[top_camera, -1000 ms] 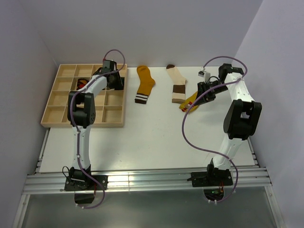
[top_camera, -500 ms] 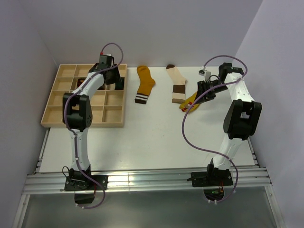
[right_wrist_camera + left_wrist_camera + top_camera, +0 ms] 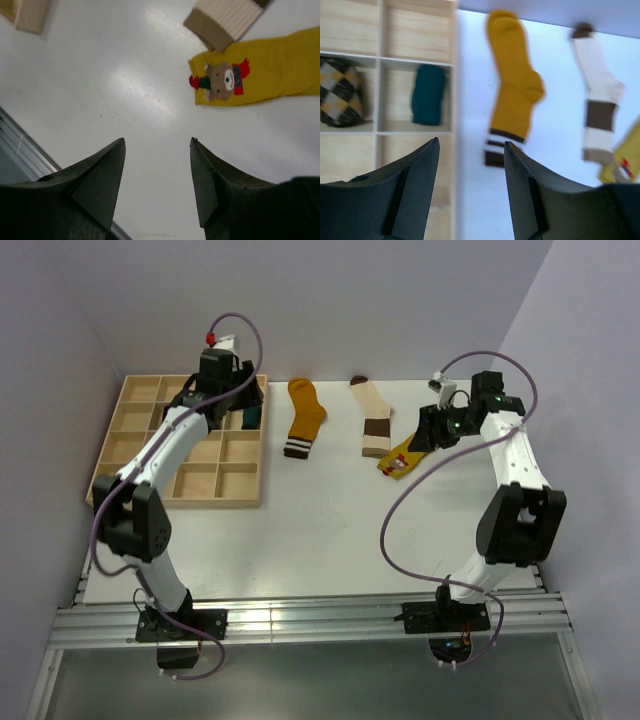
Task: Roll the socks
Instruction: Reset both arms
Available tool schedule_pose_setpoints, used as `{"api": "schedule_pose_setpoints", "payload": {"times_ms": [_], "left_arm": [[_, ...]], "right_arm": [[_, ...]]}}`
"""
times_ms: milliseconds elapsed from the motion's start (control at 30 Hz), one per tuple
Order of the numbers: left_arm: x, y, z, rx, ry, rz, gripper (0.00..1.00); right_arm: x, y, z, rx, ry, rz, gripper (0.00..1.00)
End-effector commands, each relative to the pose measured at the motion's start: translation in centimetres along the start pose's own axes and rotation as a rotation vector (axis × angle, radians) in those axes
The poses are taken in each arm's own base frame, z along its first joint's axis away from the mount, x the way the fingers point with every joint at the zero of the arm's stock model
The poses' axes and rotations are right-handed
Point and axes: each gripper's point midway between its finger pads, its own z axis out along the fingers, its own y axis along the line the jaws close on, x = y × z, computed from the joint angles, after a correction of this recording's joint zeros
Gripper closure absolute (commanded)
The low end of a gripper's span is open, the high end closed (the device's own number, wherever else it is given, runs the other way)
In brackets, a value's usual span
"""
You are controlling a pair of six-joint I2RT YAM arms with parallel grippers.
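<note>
The top camera looks down on the whole surface [image 3: 330, 530]; both wrist cameras face down closer, sharing the cream sock [image 3: 600, 82].

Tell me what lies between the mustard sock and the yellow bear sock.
The cream sock with brown bands lies flat between the mustard sock and the yellow sock, its cuff end nearest the yellow one. The top view shows it.
</note>
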Motion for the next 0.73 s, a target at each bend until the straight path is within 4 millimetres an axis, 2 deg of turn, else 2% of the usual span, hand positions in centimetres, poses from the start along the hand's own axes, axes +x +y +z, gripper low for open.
{"api": "schedule_pose_setpoints", "payload": {"times_ms": [0,33,67,100,133,167,200,233,267,300,333,367,400,567,700], "left_arm": [[-2.1,-6.0,-6.3,0.145,-0.155,0.023,0.4],[-2.0,-8.2,-8.8,0.197,-0.186,0.036,0.4],[-0.3,-8.5,-9.0,0.204,-0.176,0.044,0.4],[0.4,-9.2,-9.9,0.227,-0.178,0.049,0.4],[0.8,-10.6,-11.8,0.273,-0.195,0.057,0.39],[2.7,-10.3,-11.9,0.274,-0.167,0.061,0.4],[2.6,-10.7,-13.1,0.295,-0.185,0.06,0.4],[3.4,-11.2,-13.6,0.315,-0.177,0.07,0.39],[4.5,-10.9,-13.6,0.313,-0.16,0.076,0.39],[4.7,-11.1,-14.4,0.322,-0.165,0.083,0.39],[5.1,-11.1,-14.7,0.328,-0.164,0.086,0.39],[6.1,-10.7,-14.6,0.324,-0.151,0.09,0.39],[5.9,-10.7,-15.1,0.333,-0.167,0.083,0.38],[6.9,-10.1,-15.2,0.324,-0.148,0.088,0.39],[6.8,-10.0,-15.3,0.323,-0.149,0.095,0.39]], "right_arm": [[-4.9,2.2,-4.1,0.095,-0.236,-0.148,0.37],[-4.8,2.6,-4.3,0.096,-0.253,-0.146,0.36],[-5.3,2.9,-4.9,0.103,-0.283,-0.169,0.36],[-5.5,3.3,-5.4,0.112,-0.304,-0.18,0.35],[-5.8,3.9,-6.2,0.125,-0.338,-0.195,0.33],[-5.9,4.3,-6.6,0.133,-0.354,-0.207,0.33],[-6.0,4.5,-7.0,0.139,-0.37,-0.21,0.32],[-5.7,5.2,-7.4,0.139,-0.386,-0.219,0.31],[-5.7,5.5,-7.6,0.139,-0.398,-0.233,0.3],[-5.2,5.5,-7.4,0.139,-0.399,-0.224,0.3],[-5.5,6.0,-8.1,0.149,-0.426,-0.25,0.29],[-5.4,6.1,-8.2,0.155,-0.434,-0.255,0.28],[-5.4,6.2,-8.5,0.163,-0.446,-0.257,0.27],[-5.0,6.4,-8.4,0.164,-0.454,-0.263,0.25],[-5.2,6.6,-8.6,0.158,-0.453,-0.26,0.21]]}}
